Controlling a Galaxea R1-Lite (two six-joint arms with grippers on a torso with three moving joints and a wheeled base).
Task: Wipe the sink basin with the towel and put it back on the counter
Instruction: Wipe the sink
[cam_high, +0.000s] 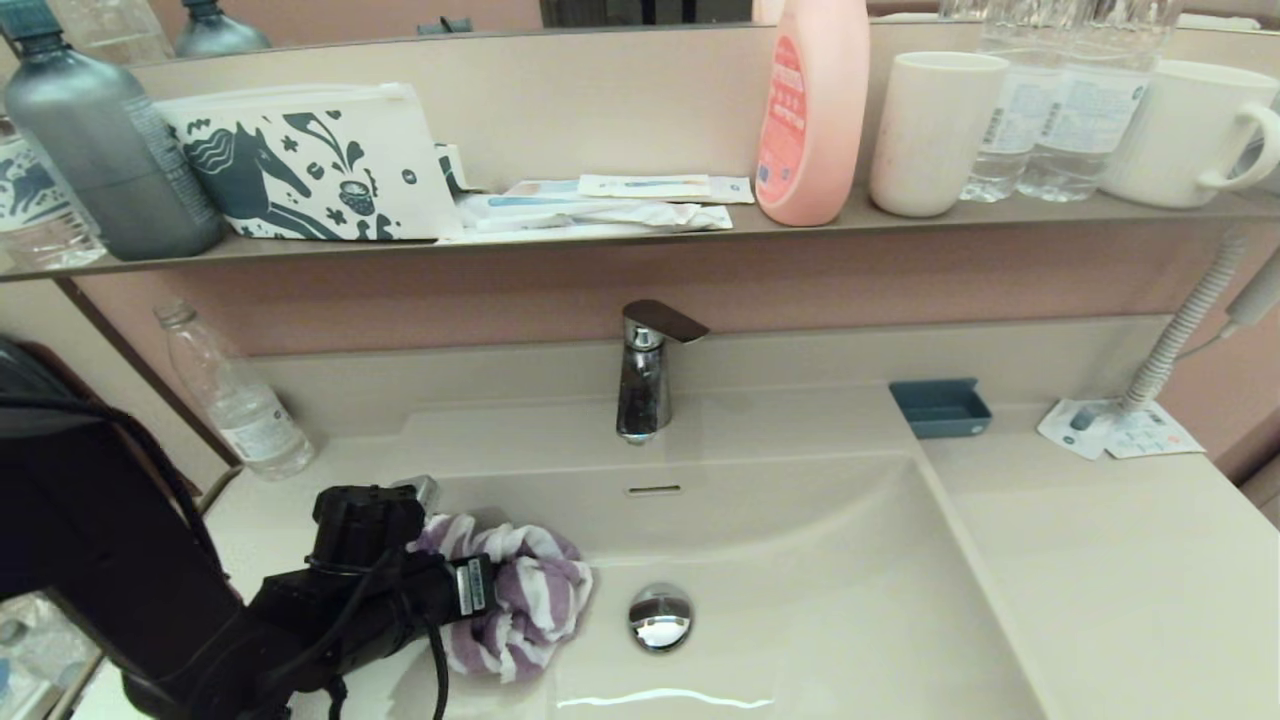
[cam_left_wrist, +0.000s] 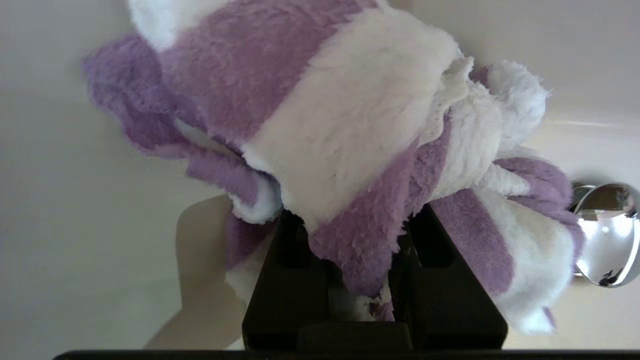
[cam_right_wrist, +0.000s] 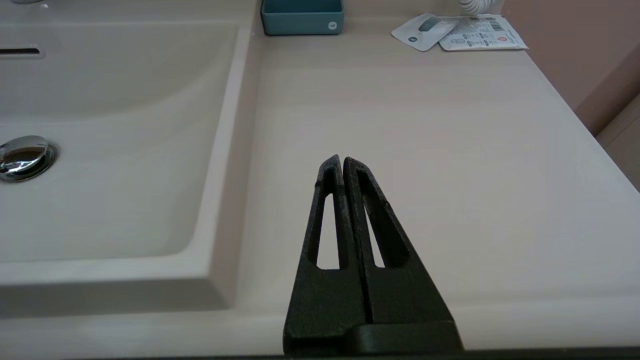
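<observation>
The purple and white striped towel (cam_high: 525, 600) is bunched up at the left side of the beige sink basin (cam_high: 820, 600), just left of the chrome drain plug (cam_high: 660, 616). My left gripper (cam_high: 490, 595) reaches into the basin and is shut on the towel (cam_left_wrist: 350, 130); cloth fills the space between its black fingers (cam_left_wrist: 285, 280), and the fingertips are buried in it. The drain plug (cam_left_wrist: 607, 235) shows beside the towel. My right gripper (cam_right_wrist: 342, 162) is shut with nothing in it, over the counter (cam_right_wrist: 425, 150) right of the basin (cam_right_wrist: 110, 150), out of the head view.
A chrome faucet (cam_high: 645, 375) stands behind the basin. A blue tray (cam_high: 940, 408) and paper packets (cam_high: 1120, 430) lie at the counter's back right. A clear bottle (cam_high: 235, 395) stands at the back left. The shelf (cam_high: 640, 235) above holds bottles, cups and a horse-print pouch (cam_high: 310, 165).
</observation>
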